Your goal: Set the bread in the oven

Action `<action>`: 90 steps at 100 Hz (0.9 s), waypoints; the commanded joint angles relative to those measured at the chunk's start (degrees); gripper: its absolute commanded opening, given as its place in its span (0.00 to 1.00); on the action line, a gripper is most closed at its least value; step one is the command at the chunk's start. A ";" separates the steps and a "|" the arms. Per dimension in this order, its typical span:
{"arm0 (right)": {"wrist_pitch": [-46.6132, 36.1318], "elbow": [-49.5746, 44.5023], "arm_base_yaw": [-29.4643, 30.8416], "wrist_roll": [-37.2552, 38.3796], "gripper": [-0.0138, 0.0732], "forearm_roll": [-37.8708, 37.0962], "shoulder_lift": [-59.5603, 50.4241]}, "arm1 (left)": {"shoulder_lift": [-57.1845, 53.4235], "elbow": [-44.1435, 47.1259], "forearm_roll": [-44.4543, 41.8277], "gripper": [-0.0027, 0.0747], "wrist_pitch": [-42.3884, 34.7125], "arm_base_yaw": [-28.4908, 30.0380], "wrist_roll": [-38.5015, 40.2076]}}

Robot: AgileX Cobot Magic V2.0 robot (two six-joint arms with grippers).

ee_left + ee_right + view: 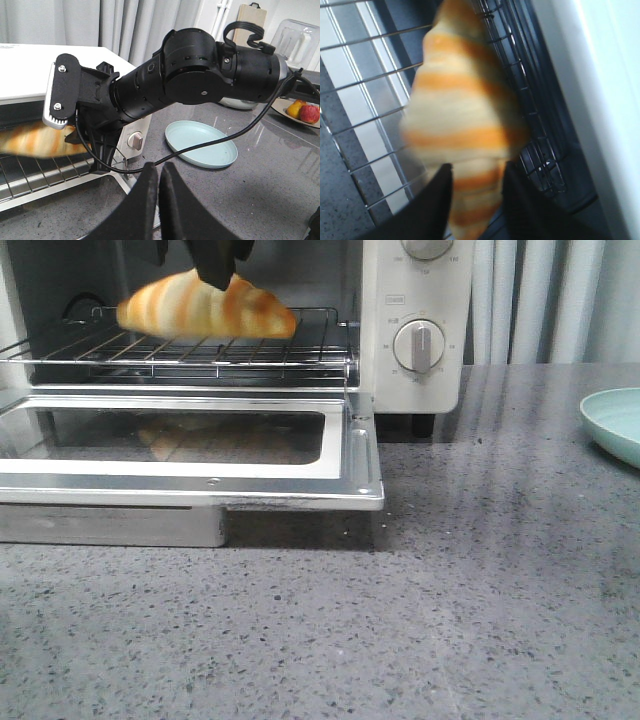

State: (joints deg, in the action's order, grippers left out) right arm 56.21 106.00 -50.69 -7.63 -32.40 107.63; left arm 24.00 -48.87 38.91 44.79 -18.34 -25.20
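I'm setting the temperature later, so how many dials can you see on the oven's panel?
2: one full dial mid-panel on the oven, another dial above it, cut off by the frame edge. More may sit higher, out of view.

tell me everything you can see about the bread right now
The bread is a croissant-shaped roll, glossy, golden-orange with pale cream stripes and tapered ends. It lies roughly level, lengthwise across the oven's open mouth, over the wire rack; whether it rests on the wires or hangs just above them cannot be told. The right gripper is shut on it, a black finger on each side of one part of it. The open door's glass below shows a faint reflection of it.
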 commanded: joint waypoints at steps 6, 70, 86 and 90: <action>-2.73 1.99 0.33 0.35 0.63 -2.60 -3.29 | 0.56 -1.37 0.49 0.01 -3.09 -0.43 0.48; 5.15 1.99 -8.87 1.66 0.63 -2.60 -7.10 | -8.60 -0.49 -14.74 0.01 -11.99 2.24 10.32; 6.33 1.99 -12.50 1.66 0.63 -2.60 -9.81 | -16.83 4.15 -19.95 0.01 -13.65 6.44 14.94; 6.96 1.99 -13.25 1.66 0.63 -2.60 -10.27 | -19.10 6.09 -19.99 0.01 -14.80 7.78 14.94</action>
State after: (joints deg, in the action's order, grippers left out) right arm 63.79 106.00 -62.53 -6.40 -32.60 101.90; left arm 7.62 -44.60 19.54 35.78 -12.69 -12.03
